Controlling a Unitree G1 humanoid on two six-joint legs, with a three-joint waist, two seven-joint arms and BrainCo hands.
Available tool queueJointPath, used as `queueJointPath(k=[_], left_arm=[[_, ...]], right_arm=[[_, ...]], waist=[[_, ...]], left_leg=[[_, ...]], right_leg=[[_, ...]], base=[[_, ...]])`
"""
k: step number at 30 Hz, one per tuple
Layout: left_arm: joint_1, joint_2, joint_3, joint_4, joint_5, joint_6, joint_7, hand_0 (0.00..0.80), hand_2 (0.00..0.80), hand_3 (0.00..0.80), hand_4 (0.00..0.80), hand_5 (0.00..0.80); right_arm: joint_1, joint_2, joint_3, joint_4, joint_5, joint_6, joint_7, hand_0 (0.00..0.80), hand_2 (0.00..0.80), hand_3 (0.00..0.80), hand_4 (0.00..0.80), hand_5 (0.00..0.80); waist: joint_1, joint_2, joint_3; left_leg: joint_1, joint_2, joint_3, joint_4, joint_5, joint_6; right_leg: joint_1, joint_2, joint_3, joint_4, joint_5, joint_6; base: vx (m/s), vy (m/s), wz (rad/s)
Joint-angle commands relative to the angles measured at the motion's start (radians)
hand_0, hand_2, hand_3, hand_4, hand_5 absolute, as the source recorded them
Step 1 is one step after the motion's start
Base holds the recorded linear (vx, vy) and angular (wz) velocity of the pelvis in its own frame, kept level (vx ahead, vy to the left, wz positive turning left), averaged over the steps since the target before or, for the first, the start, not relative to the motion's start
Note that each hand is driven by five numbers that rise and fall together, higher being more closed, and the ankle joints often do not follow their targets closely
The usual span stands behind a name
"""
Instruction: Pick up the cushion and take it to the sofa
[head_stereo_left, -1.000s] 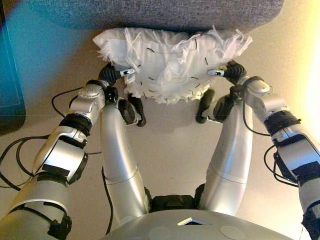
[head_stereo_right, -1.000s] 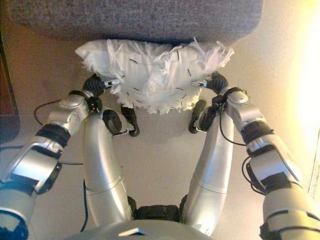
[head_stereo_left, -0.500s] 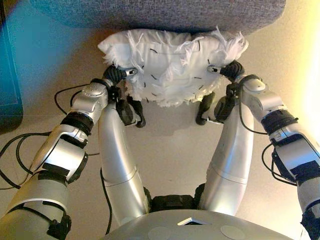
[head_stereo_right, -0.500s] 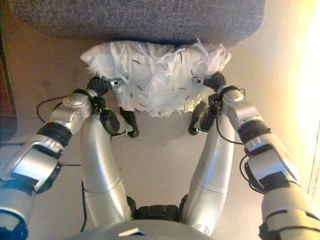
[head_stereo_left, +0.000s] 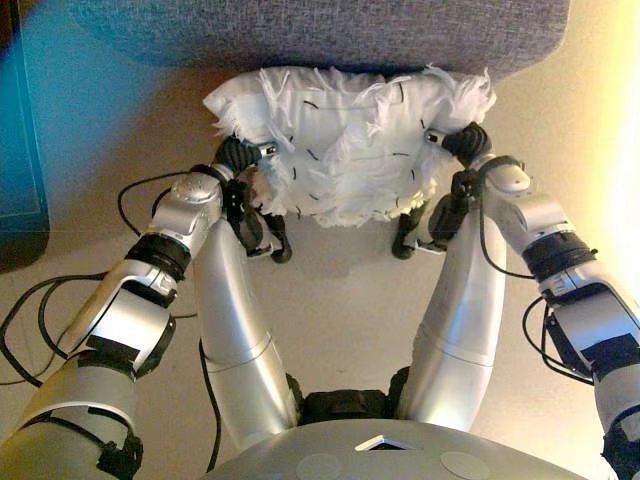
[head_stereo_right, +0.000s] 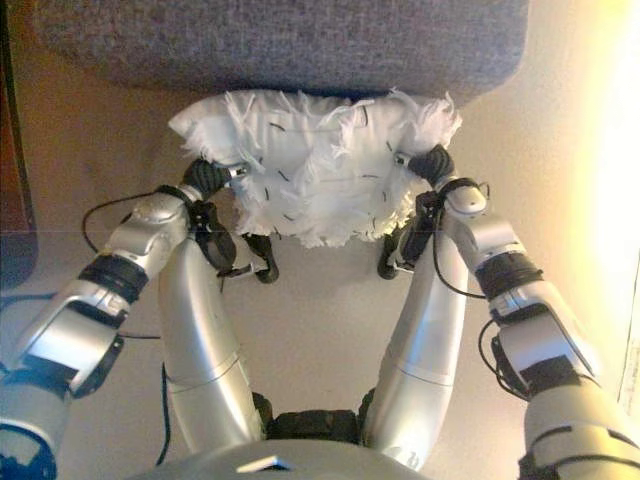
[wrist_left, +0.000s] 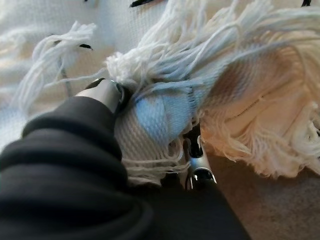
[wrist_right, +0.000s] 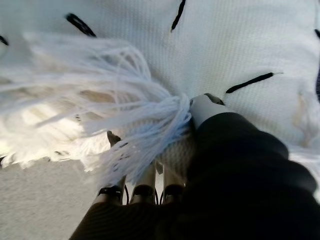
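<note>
A white fringed cushion (head_stereo_left: 345, 140) with short black stitches hangs between my two hands, just below the front edge of the grey sofa (head_stereo_left: 320, 30). My left hand (head_stereo_left: 240, 156) grips its left edge, thumb on top and fingers under the cloth; the left wrist view shows the fringe (wrist_left: 200, 85) pinched in my left hand (wrist_left: 100, 95). My right hand (head_stereo_left: 463, 143) grips the cushion's right edge the same way; the right wrist view shows the cushion (wrist_right: 240, 45) in my right hand (wrist_right: 207, 107), with its fingers (wrist_right: 145, 185) curled under.
Beige carpet floor (head_stereo_left: 340, 310) lies below the cushion. A dark blue-green piece of furniture (head_stereo_left: 20, 150) stands at the far left. The sofa spans the top of both eye views.
The cushion is now a little farther from the sofa's front edge. Both hands have closed on its edges.
</note>
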Motion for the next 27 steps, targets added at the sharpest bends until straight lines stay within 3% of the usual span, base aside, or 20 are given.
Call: queueJointPath(k=[1, 4, 8, 15, 19, 27], left_arm=[[0.04, -0.111, 0.073, -0.16, 0.033, -0.194, 0.004, 0.8, 0.8, 0.8, 0.8, 0.8], [0.093, -0.14, 0.101, -0.188, 0.068, -0.269, 0.058, 0.8, 0.8, 0.8, 0.8, 0.8], [0.162, -0.173, 0.122, -0.232, 0.113, -0.347, 0.116, 0.8, 0.8, 0.8, 0.8, 0.8], [0.309, -0.189, 0.166, -0.365, 0.098, -0.389, 0.119, 0.8, 0.8, 0.8, 0.8, 0.8], [0.359, -0.196, 0.185, -0.424, 0.107, -0.374, 0.111, 0.8, 0.8, 0.8, 0.8, 0.8], [0.344, -0.186, 0.205, -0.472, 0.108, -0.342, 0.148, 0.8, 0.8, 0.8, 0.8, 0.8]], right_arm=[[0.104, 0.145, 0.003, -0.145, 0.02, -0.145, 0.044, 0.8, 0.8, 0.8, 0.8, 0.8], [0.16, 0.162, -0.022, -0.162, -0.014, -0.219, 0.05, 0.8, 0.8, 0.8, 0.8, 0.8], [0.258, 0.183, -0.056, -0.214, -0.036, -0.316, 0.059, 0.8, 0.8, 0.8, 0.8, 0.8], [0.461, 0.193, -0.114, -0.346, -0.076, -0.45, 0.047, 0.8, 0.8, 0.8, 0.8, 0.8], [0.504, 0.194, -0.157, -0.399, -0.058, -0.454, 0.045, 0.8, 0.8, 0.8, 0.8, 0.8], [0.47, 0.194, -0.205, -0.447, 0.011, -0.399, 0.05, 0.8, 0.8, 0.8, 0.8, 0.8]], waist=[[0.015, 0.014, -0.022], [0.011, 0.011, -0.047], [0.011, 0.011, -0.067], [0.034, -0.004, -0.122], [0.047, -0.013, -0.155], [0.063, -0.021, -0.233]], left_leg=[[0.128, 0.006, -0.018, -0.152, -0.01, -0.029], [0.232, -0.001, -0.002, -0.328, 0.056, -0.052], [0.383, -0.021, 0.031, -0.554, 0.134, -0.057], [0.707, -0.104, 0.054, -0.944, 0.243, -0.051], [0.843, -0.154, 0.051, -1.097, 0.279, -0.049], [1.041, -0.194, 0.07, -1.343, 0.363, -0.029]], right_leg=[[0.166, -0.008, 0.029, -0.254, 0.117, -0.019], [0.275, 0.01, 0.0, -0.418, 0.177, -0.005], [0.416, 0.026, -0.033, -0.584, 0.244, 0.022], [0.725, 0.009, -0.112, -0.964, 0.349, 0.07], [0.879, 0.012, -0.151, -1.158, 0.398, 0.09], [1.09, 0.019, -0.208, -1.382, 0.466, 0.111]], base=[[-0.032, 0.05, -0.13], [-0.044, 0.073, -0.22], [-0.038, 0.08, -0.27], [0.055, 0.036, -0.03], [0.048, 0.006, -0.01], [-0.047, 0.042, -0.02]])
